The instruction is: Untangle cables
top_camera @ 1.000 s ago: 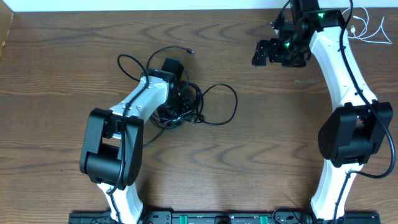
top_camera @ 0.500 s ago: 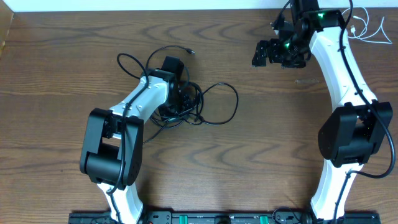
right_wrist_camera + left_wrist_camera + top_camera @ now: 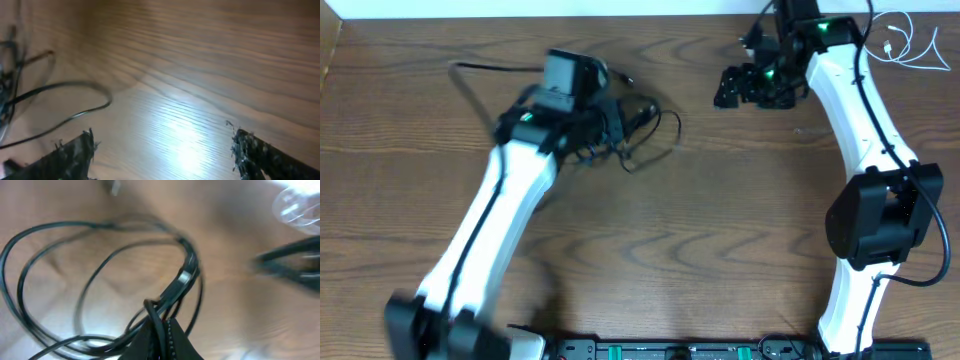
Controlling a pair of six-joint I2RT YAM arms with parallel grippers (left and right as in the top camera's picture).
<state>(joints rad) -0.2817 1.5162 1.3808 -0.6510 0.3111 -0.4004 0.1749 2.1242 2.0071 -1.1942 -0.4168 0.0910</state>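
Observation:
The tangle of thin black cables (image 3: 630, 130) hangs from my left gripper (image 3: 608, 122) at the back middle-left of the table. The black cord at the far left (image 3: 480, 68) is my left arm's own cable. In the left wrist view the left gripper (image 3: 162, 330) is shut on the black cables (image 3: 182, 275), whose loops spread out below. The white cable (image 3: 905, 40) lies at the back right corner. My right gripper (image 3: 732, 86) is open and empty above the table, right of the tangle; its fingers (image 3: 162, 150) stand wide apart, with a black cable loop (image 3: 65, 102) to their left.
The wooden table (image 3: 720, 230) has a white wall edge along the back. Both arm bases stand at the front edge. The white cable shows blurred at the top right of the left wrist view.
My left arm has swung up and back, dragging the black tangle away from the table's middle toward the back. The right gripper has shifted slightly left.

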